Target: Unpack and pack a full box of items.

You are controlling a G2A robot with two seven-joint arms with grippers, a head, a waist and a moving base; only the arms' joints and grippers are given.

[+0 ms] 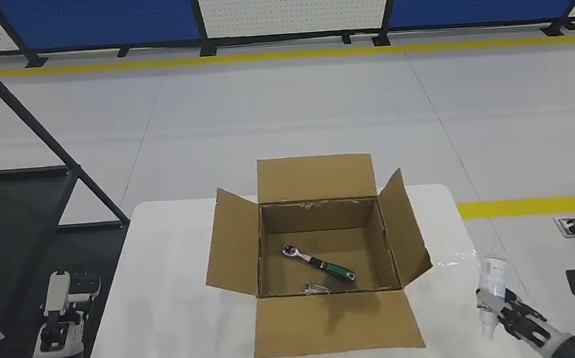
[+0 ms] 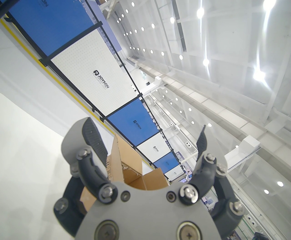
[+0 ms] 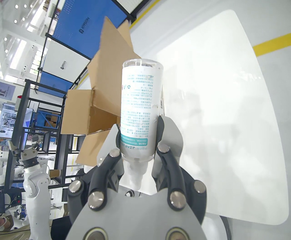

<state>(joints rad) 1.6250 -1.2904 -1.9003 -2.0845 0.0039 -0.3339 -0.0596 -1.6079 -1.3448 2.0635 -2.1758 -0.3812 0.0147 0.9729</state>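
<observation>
Nearest lens: R gripper, fingers clamped on the nozzle end of a white cylindrical plastic spray bottle w/ teal print. Nozzle tucked toward palm, flat base pointing out past fingertips, long axis in line w/ fingers. Held in air by the table's R edge.

Ahead of that gripper: white rounded-corner table. Room to swing over its R part looks ample.

Ahead and to L of R gripper, well apart: brown cardboard box, all four flaps splayed out. R flap is the closest edge, standing slantwise. Prob. the snag pt if bottle travels low, so a high approach from above looks safer.

On box floor: chrome ratchet wrench w/ green handle, lying diagonal. Just beside it, toward the near wall, a small silvery piece, too small to ID.

L gripper: fingers spread wide, nothing between. Box ahead and to its R, well apart.

Judged: R arm's job either way, into box or down onto table.
</observation>
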